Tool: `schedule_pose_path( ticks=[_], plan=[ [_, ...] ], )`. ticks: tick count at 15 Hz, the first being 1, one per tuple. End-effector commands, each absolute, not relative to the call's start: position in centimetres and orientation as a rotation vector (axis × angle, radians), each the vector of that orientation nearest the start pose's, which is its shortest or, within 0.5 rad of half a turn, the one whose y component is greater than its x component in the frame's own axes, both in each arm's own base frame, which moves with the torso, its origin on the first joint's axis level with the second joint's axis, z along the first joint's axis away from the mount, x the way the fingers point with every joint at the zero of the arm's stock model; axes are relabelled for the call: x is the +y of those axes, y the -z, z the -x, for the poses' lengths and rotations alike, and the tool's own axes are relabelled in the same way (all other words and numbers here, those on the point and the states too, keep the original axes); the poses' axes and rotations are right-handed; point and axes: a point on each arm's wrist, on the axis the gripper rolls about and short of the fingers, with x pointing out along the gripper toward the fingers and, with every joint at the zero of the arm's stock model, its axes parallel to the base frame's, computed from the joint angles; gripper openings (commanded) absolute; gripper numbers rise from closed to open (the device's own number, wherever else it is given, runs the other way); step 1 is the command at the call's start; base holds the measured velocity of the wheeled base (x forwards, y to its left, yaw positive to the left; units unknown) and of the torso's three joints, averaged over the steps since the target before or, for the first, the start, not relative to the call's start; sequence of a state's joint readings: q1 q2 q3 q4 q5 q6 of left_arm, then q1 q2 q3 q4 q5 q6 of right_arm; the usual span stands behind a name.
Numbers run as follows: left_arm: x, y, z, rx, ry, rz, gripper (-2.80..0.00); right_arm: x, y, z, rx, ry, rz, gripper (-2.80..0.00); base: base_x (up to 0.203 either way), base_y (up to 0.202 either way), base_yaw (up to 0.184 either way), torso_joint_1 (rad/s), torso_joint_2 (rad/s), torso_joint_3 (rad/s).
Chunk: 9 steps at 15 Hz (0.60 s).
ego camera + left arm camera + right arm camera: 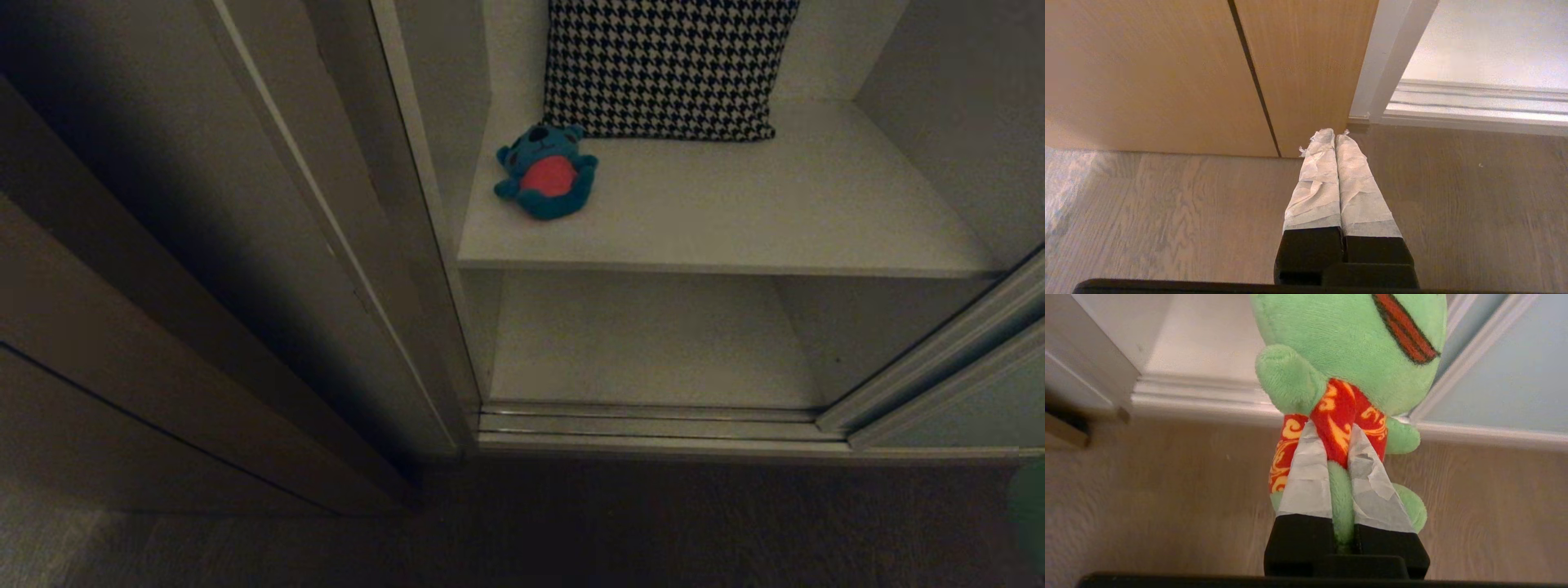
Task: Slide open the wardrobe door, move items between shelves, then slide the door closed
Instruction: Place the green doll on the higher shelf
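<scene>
Gripping frog (1355, 347) lengthwise, head outward

The frog (1355, 347) is soft green plush with a short nap, wearing glossy-printed red and yellow cloth. The bear (545, 171), left of centre in the head view, is fuzzy teal plush with a red belly. Behind it, the pillow (665, 65) is woven houndstooth cloth. The shelves (718, 212) look smooth, matt, off-white. The door (1506, 375) at upper right is matt and pale. The floor (1167, 212) shows grey wood grain, the panels (1167, 73) tan wood grain. Both grippers' fingers (1323, 183) are wrapped in wrinkled white tape above black plastic.
</scene>
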<state>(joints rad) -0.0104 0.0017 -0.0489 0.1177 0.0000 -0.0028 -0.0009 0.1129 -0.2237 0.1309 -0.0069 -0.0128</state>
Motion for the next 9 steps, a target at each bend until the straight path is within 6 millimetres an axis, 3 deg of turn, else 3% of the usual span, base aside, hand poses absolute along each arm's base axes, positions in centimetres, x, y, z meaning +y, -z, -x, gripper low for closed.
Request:
schedule_pose_path(
  ticks=[1, 3, 5, 9],
  plan=[
    [0.0, -7.7, 2.7, 0.072, 0.011, 0.003, -2.80, 0.0, -16.5, 1.7, 0.054, 0.007, 0.010, -2.80, 0.000, 0.000, 0.000, 0.000, 0.00, 0.000],
    [0.0, -7.7, 2.7, 0.072, 0.011, 0.003, -2.80, 0.0, -20.2, -0.1, 0.055, 0.008, 0.009, -2.80, 0.000, 0.000, 0.000, 0.000, 0.00, 0.000],
    [0.0, -7.7, 2.7, 0.072, 0.011, 0.003, -2.80, 0.0, -22.6, -2.9, 0.073, 0.009, 0.006, -2.80, 0.000, 0.000, 0.000, 0.000, 0.00, 0.000],
    [0.0, -7.7, 2.7, 0.072, 0.011, 0.003, -2.80, -0.5, -25.6, -11.4, 0.085, 0.046, 0.000, -2.80, 0.000, 0.000, 0.000, 0.000, 0.00, 0.000]
  ],
)
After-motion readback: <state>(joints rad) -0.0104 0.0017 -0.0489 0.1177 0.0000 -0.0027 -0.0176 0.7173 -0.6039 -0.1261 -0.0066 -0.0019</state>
